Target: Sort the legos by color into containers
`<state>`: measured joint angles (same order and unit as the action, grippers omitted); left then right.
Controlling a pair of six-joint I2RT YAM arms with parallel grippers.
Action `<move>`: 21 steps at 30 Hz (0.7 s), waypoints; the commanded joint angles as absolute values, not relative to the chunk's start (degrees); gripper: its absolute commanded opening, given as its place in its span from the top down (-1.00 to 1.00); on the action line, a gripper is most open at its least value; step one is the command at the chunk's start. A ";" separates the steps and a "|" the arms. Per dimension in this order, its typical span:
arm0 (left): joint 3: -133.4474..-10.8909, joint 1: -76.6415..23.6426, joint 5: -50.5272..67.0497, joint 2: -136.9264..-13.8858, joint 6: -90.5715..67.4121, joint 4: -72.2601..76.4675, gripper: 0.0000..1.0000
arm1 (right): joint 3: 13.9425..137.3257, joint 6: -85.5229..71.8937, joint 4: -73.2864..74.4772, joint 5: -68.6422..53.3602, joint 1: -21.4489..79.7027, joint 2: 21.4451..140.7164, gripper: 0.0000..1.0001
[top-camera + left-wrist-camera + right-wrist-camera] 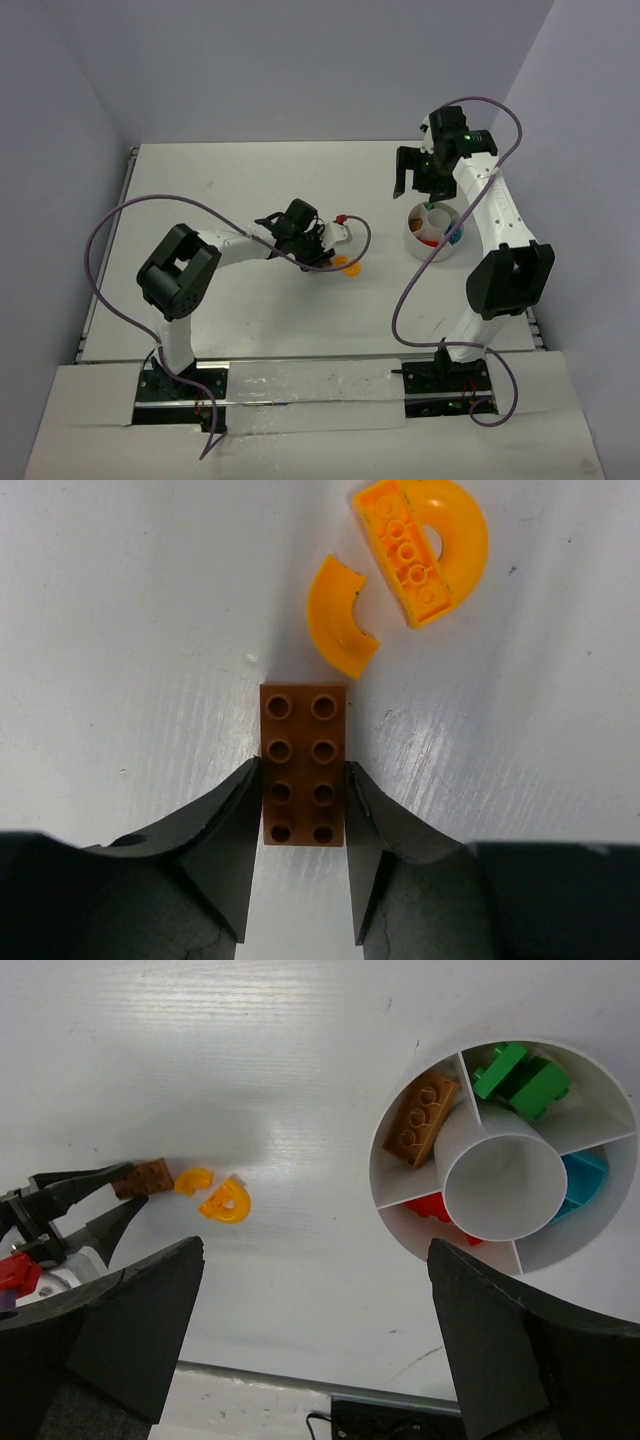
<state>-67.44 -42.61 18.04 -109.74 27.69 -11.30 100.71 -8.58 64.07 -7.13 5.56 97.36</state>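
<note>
A brown lego [303, 765] lies flat on the table, and my left gripper [303, 776] is opening at its two long sides. Just beyond it rest an orange quarter-curve [340, 615] and an orange half-ring piece [425, 542]. In the top view the left gripper [325, 255] sits mid-table beside the orange pieces [347, 265]. The white divided bowl [395, 1130] holds a brown lego [421, 1120], green legos [520, 1075], a teal one [583, 1182] and a red one [432, 1206]. My right gripper [315, 1260] hangs open and holds nothing, above the table beside the bowl [435, 232].
The right arm's purple cable [420, 280] loops down past the bowl toward the base. The left arm's cable [130, 215] arcs over the table's left side. Walls close in on the left, back and right.
</note>
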 commanded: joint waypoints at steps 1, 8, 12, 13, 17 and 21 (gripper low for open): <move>-65.24 -43.66 15.56 -108.11 27.42 -11.16 -0.07 | 101.43 -8.24 63.02 -8.52 5.19 96.46 -0.99; -66.33 -43.86 13.96 -109.49 27.08 -11.93 -0.24 | 102.22 -8.11 63.18 -9.13 5.20 97.29 -1.00; -67.38 -43.86 14.78 -109.70 27.12 -12.74 0.20 | 102.02 -8.03 63.25 -9.39 5.24 97.07 -1.00; -67.46 -43.90 15.04 -109.18 27.16 -12.74 0.33 | 101.91 -8.05 63.28 -9.68 5.23 96.89 -0.99; -67.53 -43.77 14.44 -105.39 25.51 -11.21 0.92 | 100.10 -8.63 63.35 -14.03 5.27 95.56 -0.95; -66.38 -43.68 12.84 -98.28 21.92 -6.77 1.00 | 98.17 -9.06 63.56 -19.61 5.27 93.86 -0.92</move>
